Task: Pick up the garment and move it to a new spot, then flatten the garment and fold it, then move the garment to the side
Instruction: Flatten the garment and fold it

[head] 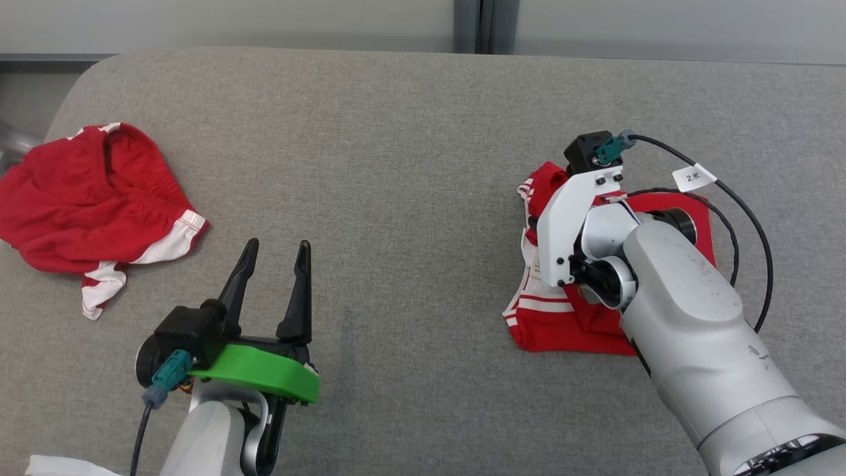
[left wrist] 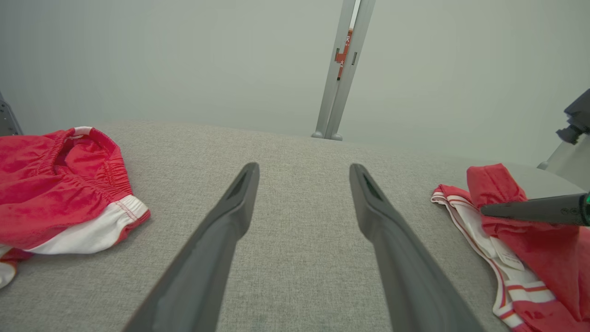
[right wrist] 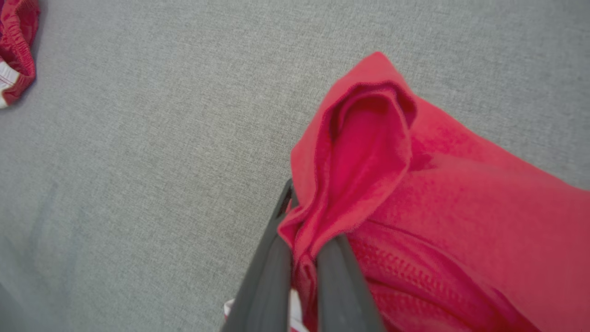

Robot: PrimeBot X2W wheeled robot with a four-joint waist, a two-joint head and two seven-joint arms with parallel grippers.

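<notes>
The garment (head: 548, 320), red with white striped trim, lies crumpled on the right side of the grey surface. My right gripper (right wrist: 308, 240) is shut on a raised fold of the garment (right wrist: 368, 152); in the head view its wrist (head: 581, 218) covers the fingers. In the left wrist view one of its fingers (left wrist: 530, 210) lies across the garment (left wrist: 539, 258). My left gripper (head: 277, 243) stands open at the lower left over bare surface, well away from it, with nothing between its fingers (left wrist: 230, 216).
Another red garment (head: 86, 198) with white trim lies bunched at the far left, near the surface's rounded corner. A bit of white cloth (head: 59, 466) shows at the bottom left. A black cable (head: 747, 211) loops off my right wrist. Bare grey surface (head: 396, 165) spans the middle.
</notes>
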